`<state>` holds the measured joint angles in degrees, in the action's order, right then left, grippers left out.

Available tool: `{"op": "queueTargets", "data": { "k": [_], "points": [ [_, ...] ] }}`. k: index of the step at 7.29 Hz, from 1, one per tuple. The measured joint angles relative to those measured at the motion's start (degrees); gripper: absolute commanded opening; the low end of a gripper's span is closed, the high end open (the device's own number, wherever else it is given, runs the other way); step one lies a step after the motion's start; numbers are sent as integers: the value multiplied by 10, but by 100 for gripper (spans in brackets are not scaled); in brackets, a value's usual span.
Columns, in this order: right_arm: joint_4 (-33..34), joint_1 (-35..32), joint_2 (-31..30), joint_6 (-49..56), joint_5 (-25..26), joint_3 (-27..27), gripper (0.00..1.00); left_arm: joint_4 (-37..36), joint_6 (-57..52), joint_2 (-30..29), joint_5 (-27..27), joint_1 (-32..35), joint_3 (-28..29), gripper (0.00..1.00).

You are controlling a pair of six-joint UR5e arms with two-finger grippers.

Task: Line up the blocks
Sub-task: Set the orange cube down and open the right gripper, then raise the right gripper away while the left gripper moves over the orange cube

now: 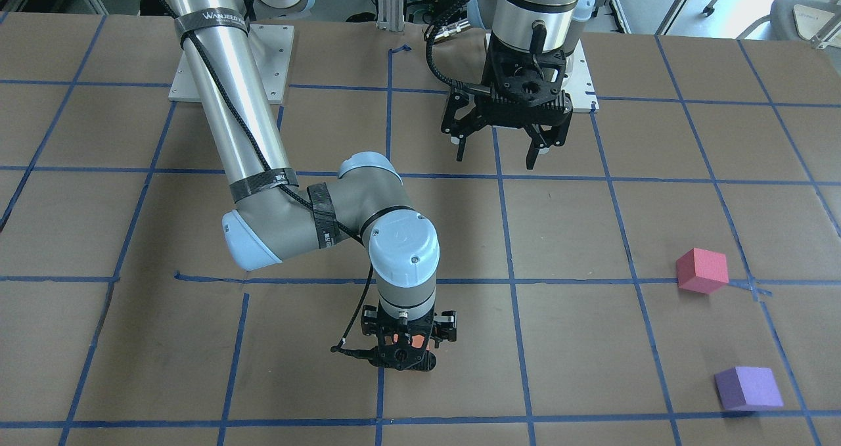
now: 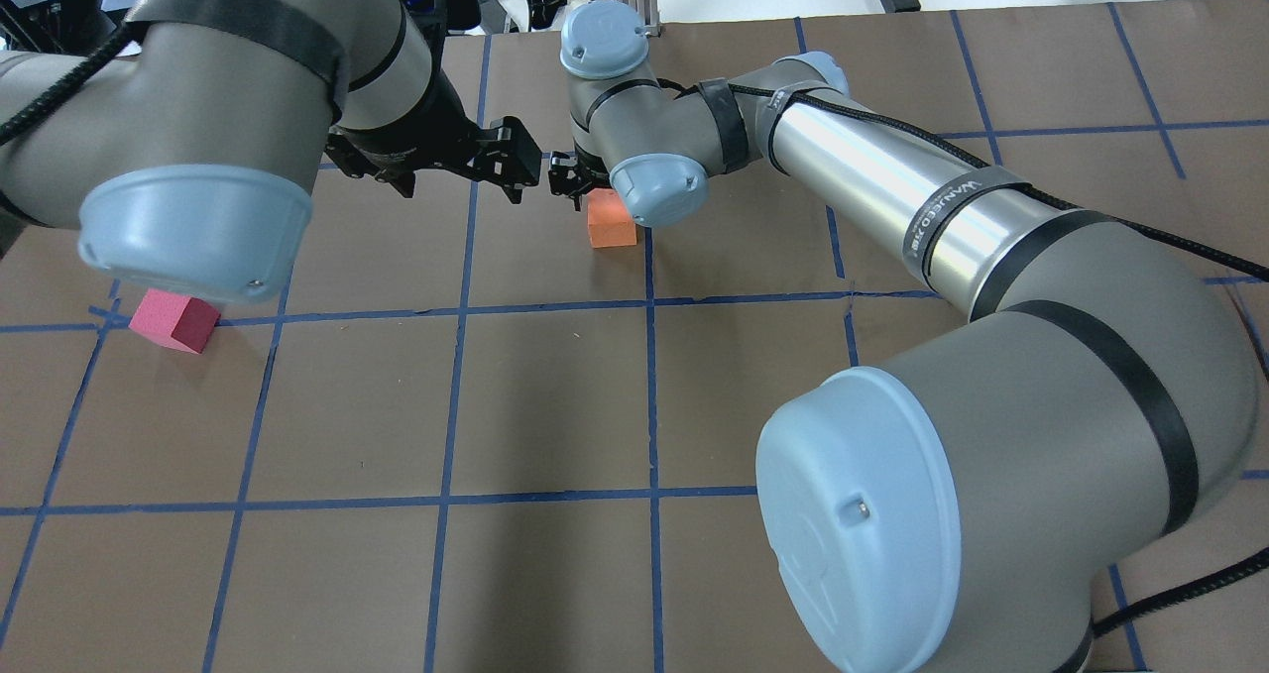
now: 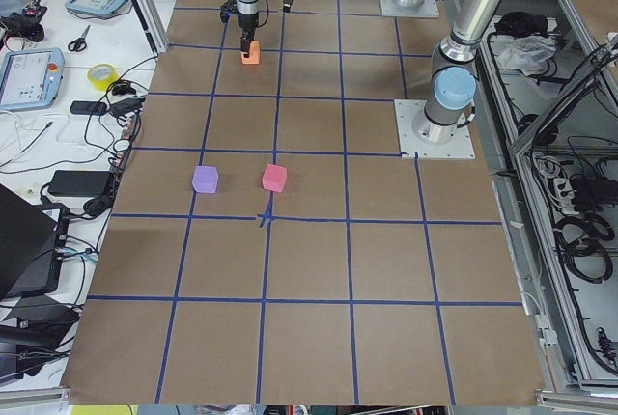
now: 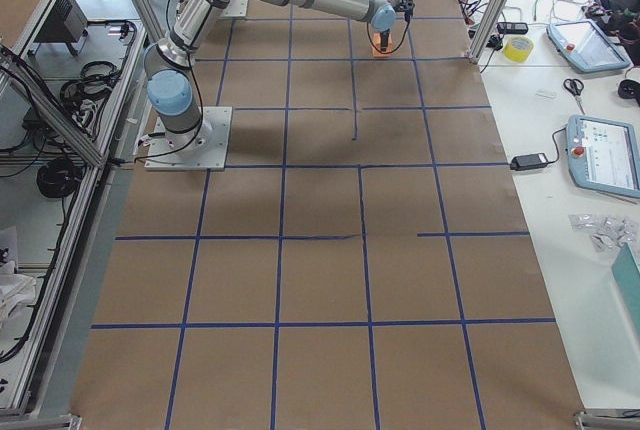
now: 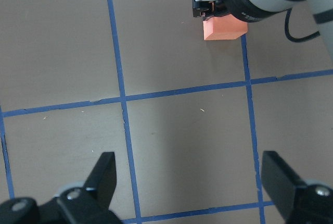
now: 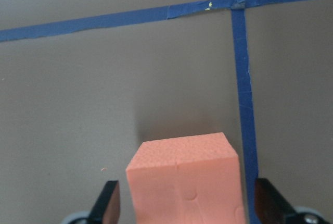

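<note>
The right gripper (image 1: 403, 353) straddles the orange block (image 2: 611, 223) on the table, jaws just clear of its sides. The left gripper (image 1: 495, 159) hangs with jaws wide.

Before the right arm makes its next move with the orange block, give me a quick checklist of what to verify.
1. Orange block sits between the right gripper fingers: ok.
2. Fingers clamped on it: not ok, gaps show on both sides in the right wrist view.
3. Left gripper open, empty, apart from the right arm: ok.
4. Pinkish-red block and purple block clear of both grippers: ok.
5. Three blocks in a line: not ok, the orange one lies far from the other two.
</note>
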<state>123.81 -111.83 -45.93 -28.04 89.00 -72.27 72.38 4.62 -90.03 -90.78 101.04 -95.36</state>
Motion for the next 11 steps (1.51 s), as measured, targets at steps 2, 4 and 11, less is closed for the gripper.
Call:
{"op": "queueTargets", "data": {
  "k": [2,4,11],
  "points": [
    [-21,7,-21,3,0,3,100,-1,-2,0,2,-2,0,100],
    [-68,58,-78,37,-6,-2,100,-2,13,-3,4,-2,0,100],
    [-273,199,-382,275,2,-158,100,-114,119,-151,8,46,35,100]
  ]
}}
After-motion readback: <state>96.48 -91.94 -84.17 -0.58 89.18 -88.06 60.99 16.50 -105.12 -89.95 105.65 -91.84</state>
